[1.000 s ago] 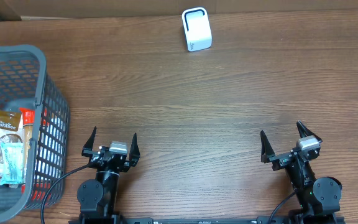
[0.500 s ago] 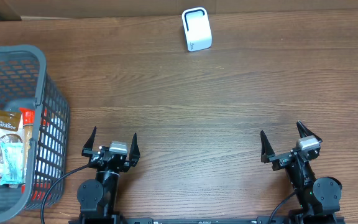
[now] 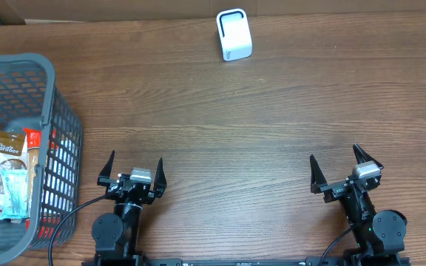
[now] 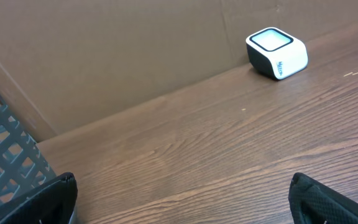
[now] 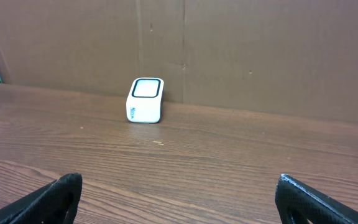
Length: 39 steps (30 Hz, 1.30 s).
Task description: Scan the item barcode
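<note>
Left gripper (image 3: 134,166) and right gripper (image 3: 336,164) are standing wide, empty; grasping an item (image 3: 7,144) from the basket (image 3: 50,96) is probably coming next.

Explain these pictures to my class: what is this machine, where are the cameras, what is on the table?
Two robot arms sit at a wooden table. The overhead picture looks straight down: left arm, right arm. The other two come from cameras on the wrists; the dark shapes in their bottom corners are each arm's own jaws. A white scanner stands at the far edge, and a grey basket of packaged items on the left. Both arms' jaws are open, holding nothing.
</note>
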Tool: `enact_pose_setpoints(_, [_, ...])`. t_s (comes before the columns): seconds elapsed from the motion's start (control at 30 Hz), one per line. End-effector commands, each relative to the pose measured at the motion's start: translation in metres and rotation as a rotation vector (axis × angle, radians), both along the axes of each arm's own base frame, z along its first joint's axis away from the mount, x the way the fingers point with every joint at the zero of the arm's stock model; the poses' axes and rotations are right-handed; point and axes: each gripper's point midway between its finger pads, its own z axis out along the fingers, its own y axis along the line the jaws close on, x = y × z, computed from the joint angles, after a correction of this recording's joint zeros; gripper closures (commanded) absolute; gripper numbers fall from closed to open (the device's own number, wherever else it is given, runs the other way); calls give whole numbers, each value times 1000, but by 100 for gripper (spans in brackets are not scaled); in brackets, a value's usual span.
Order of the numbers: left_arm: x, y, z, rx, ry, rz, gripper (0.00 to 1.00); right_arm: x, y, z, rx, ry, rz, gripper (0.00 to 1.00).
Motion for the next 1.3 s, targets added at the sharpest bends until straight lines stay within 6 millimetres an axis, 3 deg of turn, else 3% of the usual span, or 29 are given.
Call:
enact_pose_setpoints(0.0, [0, 4, -1, -6, -4, 20, 0, 0, -1, -2, -1, -5, -9, 0])
enact_pose_setpoints(0.5, [0, -1, 1, -21, -10, -7, 0, -1, 5, 2, 1, -20, 29, 0])
enact_pose_setpoints(0.8, [0, 10, 3, -286, -5, 75, 0, -1, 5, 1, 1, -15, 29, 0])
enact_pose_setpoints(1.03, [-4, 10, 18, -400, -5, 82, 0, -4, 4, 2, 2, 17, 29, 0])
enact_pose_setpoints(1.27, [-13, 9, 53, -422, -5, 82, 0, -11, 4, 31, 3, 11, 29, 0])
